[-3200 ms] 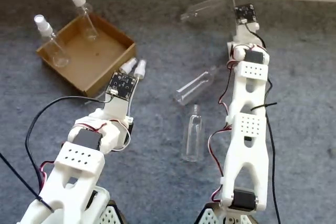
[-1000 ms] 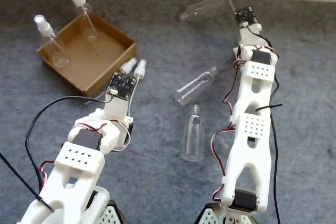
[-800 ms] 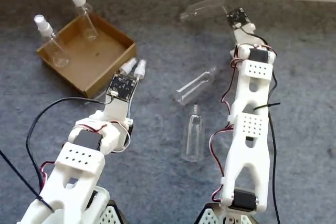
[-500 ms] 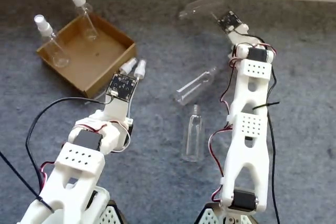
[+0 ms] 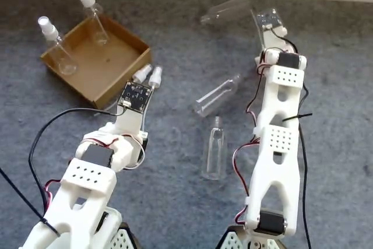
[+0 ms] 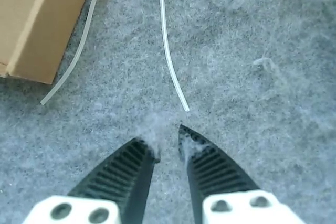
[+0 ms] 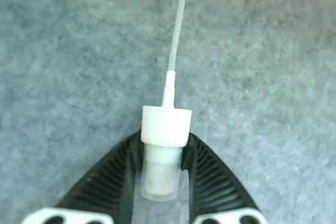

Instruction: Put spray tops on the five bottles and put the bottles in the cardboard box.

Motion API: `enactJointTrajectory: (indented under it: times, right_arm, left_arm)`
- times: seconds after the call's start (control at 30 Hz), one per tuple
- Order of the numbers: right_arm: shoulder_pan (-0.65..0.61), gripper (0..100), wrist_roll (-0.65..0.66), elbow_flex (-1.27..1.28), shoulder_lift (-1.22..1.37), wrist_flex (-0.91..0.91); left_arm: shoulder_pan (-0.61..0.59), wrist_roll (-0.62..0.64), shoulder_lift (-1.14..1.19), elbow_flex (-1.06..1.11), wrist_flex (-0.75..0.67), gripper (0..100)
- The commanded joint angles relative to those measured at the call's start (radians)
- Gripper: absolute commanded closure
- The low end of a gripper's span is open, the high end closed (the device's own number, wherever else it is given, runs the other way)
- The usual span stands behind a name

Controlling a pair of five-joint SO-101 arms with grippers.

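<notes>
Pinching a top by its collar, tube pointing away from the jaws, your right gripper hangs at the far right, just right of the far bottle, which lies on its side, uncapped. Your left gripper has its fingers a narrow gap apart on nothing, low over the carpet near two loose tops lying beside the box. Two capped bottles stand in the box, so I'd judge two of five done. Remaining: cap the far bottle, the middle bottle and the near bottle, both lying bare between the arms, then box all three.
</notes>
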Motion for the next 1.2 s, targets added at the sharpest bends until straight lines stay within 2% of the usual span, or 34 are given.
enactJointTrajectory:
  times: [0.0,0.27,0.5,0.83,1.0,1.17]
  right_arm:
    - [-0.004,99.0,-0.051,-0.070,-0.094,0.068]
    - [-0.047,99.0,-0.052,-0.064,-0.183,0.193]
    - [-0.048,99.0,-0.157,-0.062,-0.216,0.145]
    - [0.001,99.0,-0.160,-0.062,-0.216,0.113]
    - [-0.002,99.0,-0.160,-0.059,-0.213,-0.030]
    - [-0.002,99.0,-0.158,-0.059,-0.143,-0.271]
  left_arm:
    - [-0.010,-0.011,-0.025,-0.008,-0.020,99]
    - [-0.010,-0.011,-0.025,-0.008,-0.020,99]
    - [-0.010,-0.011,-0.025,-0.007,-0.020,99]
    - [-0.008,-0.011,-0.025,-0.005,-0.020,99]
    - [-0.010,-0.011,-0.025,-0.004,-0.020,99]
    - [-0.010,-0.011,-0.025,-0.004,-0.020,99]
